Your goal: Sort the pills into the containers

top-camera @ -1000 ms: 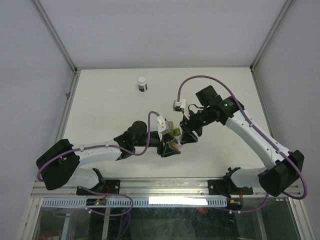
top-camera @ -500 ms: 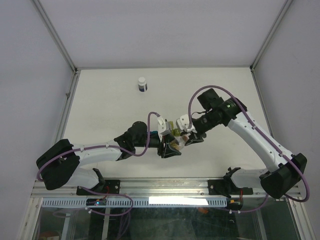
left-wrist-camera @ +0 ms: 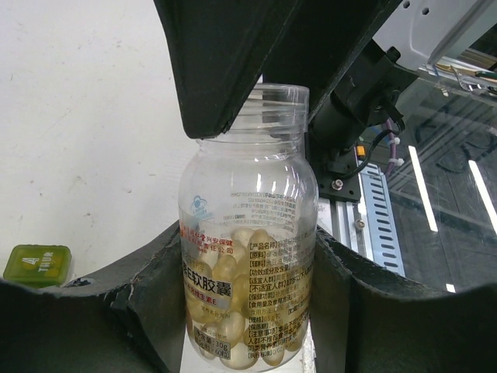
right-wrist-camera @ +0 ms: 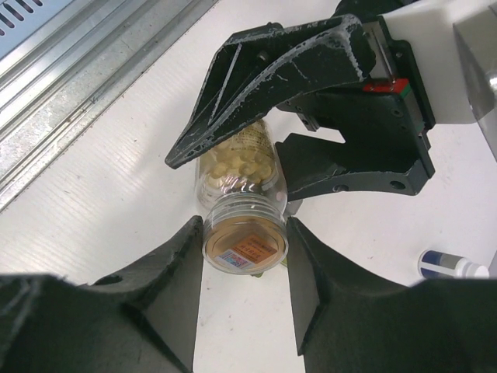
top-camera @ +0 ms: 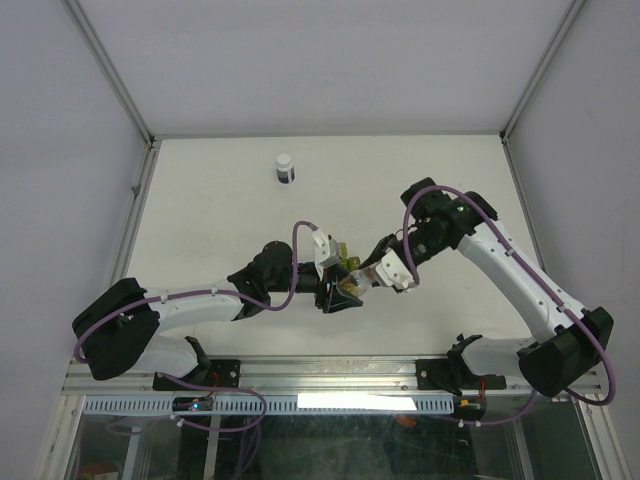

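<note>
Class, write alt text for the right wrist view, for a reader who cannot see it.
A clear bottle of cream pills is clamped across its body by the left gripper, while the right gripper pinches its clear screw lid. A small white-capped bottle sits on the white table, lower right.

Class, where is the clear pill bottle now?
Top view: the bottle is above the table's near-middle, in the left gripper, its mouth inside the right gripper.

A dark bottle [top-camera: 285, 170] with a white cap stands upright near the counter's [top-camera: 200, 220] far edge, left of middle, well apart from everything else. A clear bottle [left-wrist-camera: 247, 256] with a threaded neck and printed label is over the counter's near middle, a brownish seal across its mouth.
</note>
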